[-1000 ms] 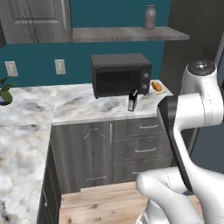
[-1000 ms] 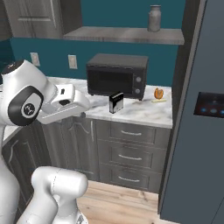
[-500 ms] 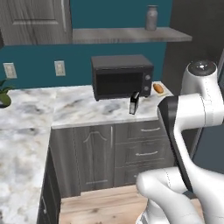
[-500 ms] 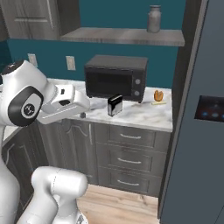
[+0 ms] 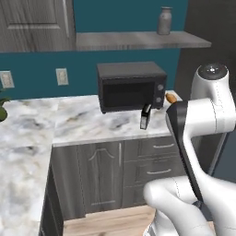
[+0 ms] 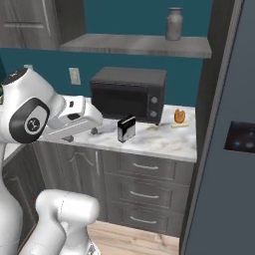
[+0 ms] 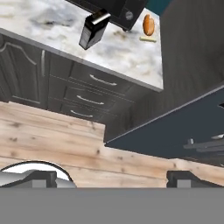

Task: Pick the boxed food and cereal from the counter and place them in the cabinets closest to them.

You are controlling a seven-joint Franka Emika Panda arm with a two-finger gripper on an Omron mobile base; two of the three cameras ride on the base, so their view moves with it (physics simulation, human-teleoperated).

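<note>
The boxed food (image 5: 145, 116), a small black box with a white face, stands upright on the marble counter (image 5: 83, 124) just in front of the microwave; it also shows in the right base view (image 6: 126, 128) and at the top of the hand view (image 7: 94, 29). My gripper (image 7: 114, 179) is open and holds nothing. It hangs over the wooden floor, well short of the counter (image 7: 122, 52) and above its level. The hand (image 6: 74, 117) sits to the left of the box. The cereal is out of view. Dark wood-grain cabinets (image 5: 37, 23) hang at upper left, and others (image 5: 101, 170) stand under the counter.
A black microwave (image 6: 127, 94) stands at the back of the counter, with a small orange food item (image 6: 179, 115) to its right. A blue-grey fridge (image 6: 224, 149) walls off the right side. A jar (image 6: 174, 24) sits on the open shelf above. Drawers (image 7: 100, 81) face me.
The whole picture has shifted: the base has rolled nearer the counter, so box and microwave sit lower and larger in both base views. The gripper stays open.
</note>
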